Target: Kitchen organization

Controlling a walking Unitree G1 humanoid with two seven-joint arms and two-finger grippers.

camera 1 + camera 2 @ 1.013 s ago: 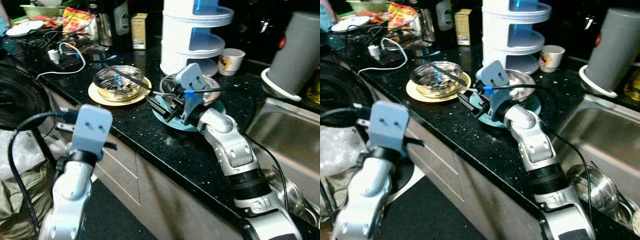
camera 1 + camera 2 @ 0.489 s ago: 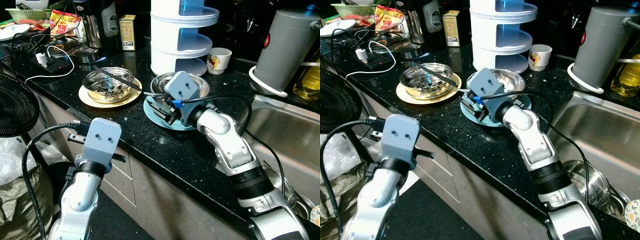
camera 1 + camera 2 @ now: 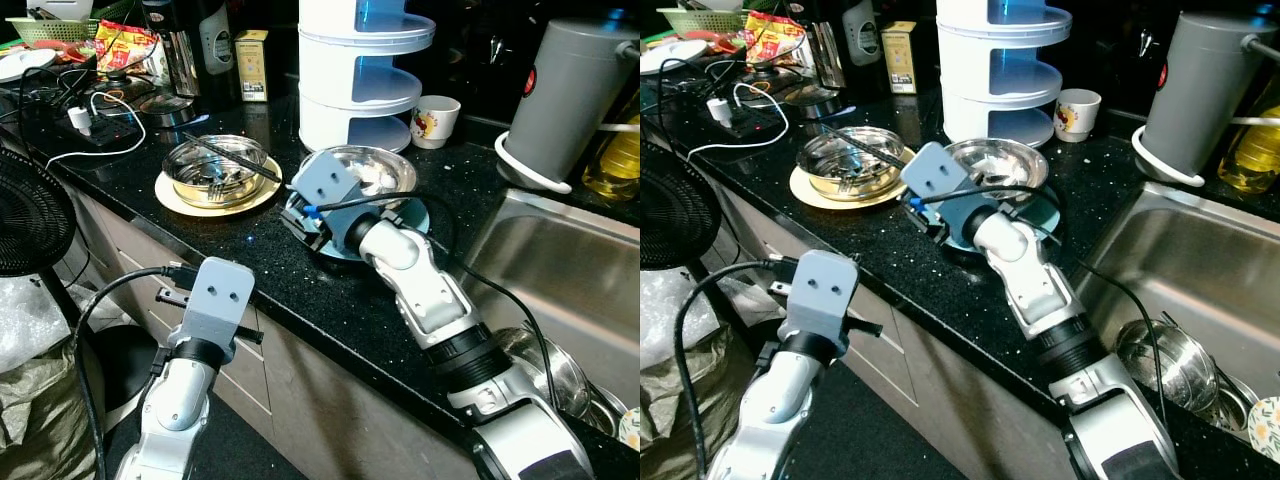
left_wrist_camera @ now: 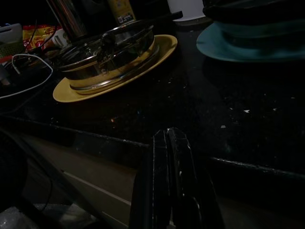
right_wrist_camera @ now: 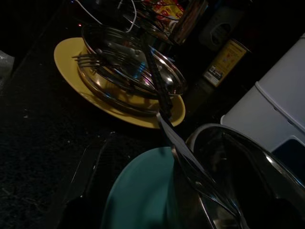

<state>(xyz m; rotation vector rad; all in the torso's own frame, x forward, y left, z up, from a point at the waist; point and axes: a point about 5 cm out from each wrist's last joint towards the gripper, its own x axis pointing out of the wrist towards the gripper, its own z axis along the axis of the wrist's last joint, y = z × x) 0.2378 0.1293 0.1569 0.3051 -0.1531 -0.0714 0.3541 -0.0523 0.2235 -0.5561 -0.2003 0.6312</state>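
A steel bowl [image 3: 370, 172] sits on a teal plate [image 3: 418, 213] in the middle of the black counter. To its left, a second steel bowl [image 3: 215, 168] holds forks and black chopsticks [image 5: 153, 71] and rests on a yellow plate [image 3: 176, 198]. My right gripper [image 3: 303, 218] is low at the teal plate's left rim, open, with one finger [image 5: 88, 167] over the counter beside the plate. A flat metal utensil handle [image 5: 190, 176] lies along the near bowl's rim. My left gripper [image 4: 167, 143] is shut and is at the counter's front edge, holding nothing.
A white tiered rack [image 3: 360, 70] and a cup [image 3: 437, 120] stand behind the bowls. At the right are a grey jug [image 3: 572, 95] and a sink [image 3: 575, 270] with steel bowls [image 3: 555, 365]. Cables and a power strip [image 3: 90, 125] lie far left; a fan [image 3: 30, 215] stands below.
My right wrist has slid left along the teal plate toward its left rim. The left arm has shifted slightly right and lower. The camera's view shifted early on, then settled.
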